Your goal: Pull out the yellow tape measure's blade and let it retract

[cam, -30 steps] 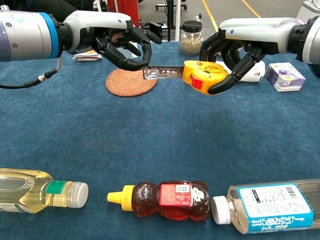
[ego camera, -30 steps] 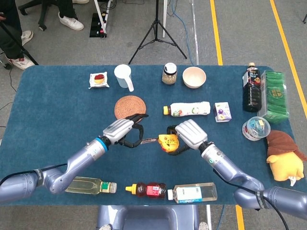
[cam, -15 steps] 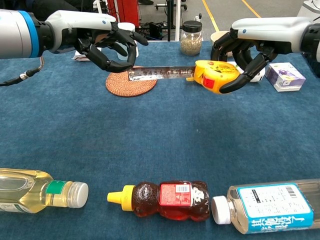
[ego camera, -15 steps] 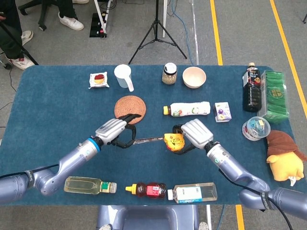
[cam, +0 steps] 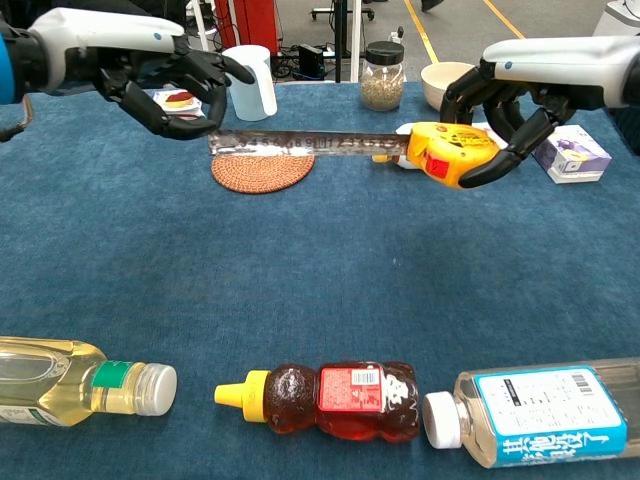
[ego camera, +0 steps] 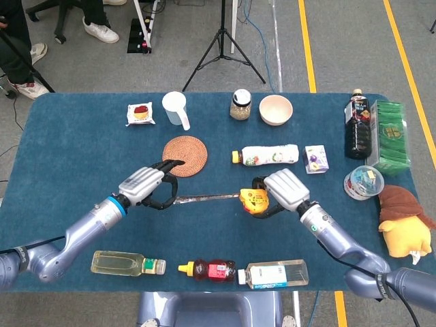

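Stretching across mid-frame above the desk (ego camera: 61,136), the tape's silver blade (cam: 305,144) runs from the left hand (cam: 165,85), fingers pinching its tip, to the yellow case (cam: 447,154), clamped in the right hand (cam: 515,95).

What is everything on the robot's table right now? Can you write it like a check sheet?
Surface: blue cloth table, flat, no spills seen.
Job's things: yellow tape measure held above the table; its blade is pulled out, stretched between the two hands.
Clutter: cork coaster, white cup, jar, bowl, honey bear bottle, plush toy.
Hands: left hand pinches the blade's end; right hand grips the tape measure.
Cables: a black cable by the left arm; blue cable on the floor.
Surroundings: tripod, yellow floor lines, someone's shoes.
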Motion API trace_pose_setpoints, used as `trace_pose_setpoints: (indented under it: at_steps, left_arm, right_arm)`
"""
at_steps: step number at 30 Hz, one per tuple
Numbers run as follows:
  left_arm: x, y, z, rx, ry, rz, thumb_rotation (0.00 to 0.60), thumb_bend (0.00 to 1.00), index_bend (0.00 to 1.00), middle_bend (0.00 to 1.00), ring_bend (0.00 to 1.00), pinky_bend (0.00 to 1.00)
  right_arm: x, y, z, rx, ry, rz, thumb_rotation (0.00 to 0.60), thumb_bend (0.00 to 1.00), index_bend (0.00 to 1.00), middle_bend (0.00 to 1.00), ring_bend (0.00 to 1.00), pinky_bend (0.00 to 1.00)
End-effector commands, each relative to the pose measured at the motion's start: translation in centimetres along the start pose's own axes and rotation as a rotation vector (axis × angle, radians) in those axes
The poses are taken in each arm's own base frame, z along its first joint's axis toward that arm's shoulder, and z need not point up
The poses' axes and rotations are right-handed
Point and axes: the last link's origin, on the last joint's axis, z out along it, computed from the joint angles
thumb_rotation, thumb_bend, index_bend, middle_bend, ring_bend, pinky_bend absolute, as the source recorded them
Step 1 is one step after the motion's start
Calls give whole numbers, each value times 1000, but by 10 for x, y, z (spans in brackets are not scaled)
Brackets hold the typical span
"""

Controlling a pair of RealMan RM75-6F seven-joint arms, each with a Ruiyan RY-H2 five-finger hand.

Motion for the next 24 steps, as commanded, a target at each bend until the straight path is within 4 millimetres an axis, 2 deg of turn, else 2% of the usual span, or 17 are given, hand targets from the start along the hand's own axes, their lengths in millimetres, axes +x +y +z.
trace_pose_setpoints:
  at_steps: [1,15,24]
  left_arm:
    - [2,-5,-8,13,5,12,549,475,562,67,0,90]
    - [12,-28,-41,79,23,61,550,476,563,67,0,90]
    - [18,-38,-55,113,37,82,549,475,564,68,0,89]
  right_arm:
    - [0,2,-1,-4,3,1,386,178,679,711,653,610]
    - [2,15,-8,-44,16,1,388,179,679,711,655,611]
    - [1,21,-12,-59,13,-3,389,178,679,711,656,611]
